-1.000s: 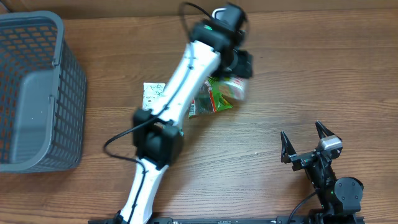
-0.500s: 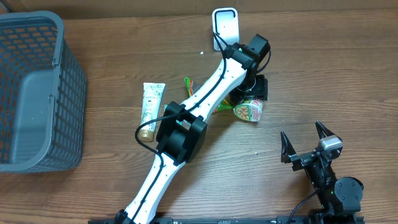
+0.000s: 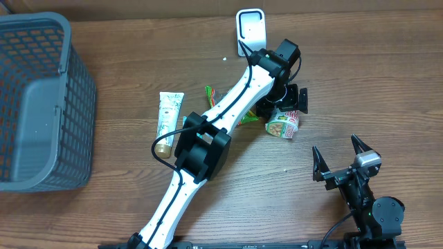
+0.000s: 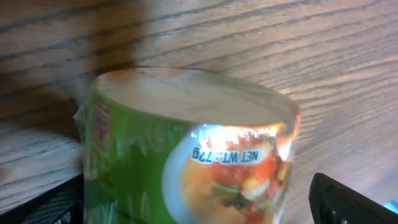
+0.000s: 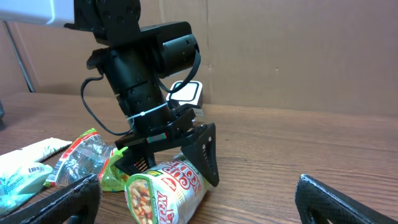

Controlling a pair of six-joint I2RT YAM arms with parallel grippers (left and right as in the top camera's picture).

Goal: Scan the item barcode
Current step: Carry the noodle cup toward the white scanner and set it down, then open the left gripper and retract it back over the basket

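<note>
L gripper (image 3: pixel 284 111) open, jaws either side of cup (image 3: pixel 282 126); cup lies on side. R gripper (image 3: pixel 335 144) open, empty, well apart from cup.

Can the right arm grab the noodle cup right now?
Probably not yet: the left end effector sits over the noodle cup, open fingers on either side. The right end effector is open, with bare table between it and the cup.

On the counter (image 3: pixel 387 83), the cup (image 3: pixel 285 125) lies on its side near the middle. The scanner (image 3: pixel 250 26) stands at its 11 o'clock. A packet (image 5: pixel 78 158) and a tube (image 3: pixel 168 119) lie at 9 o'clock, with the basket (image 3: pixel 76 104) farther out that way.
</note>
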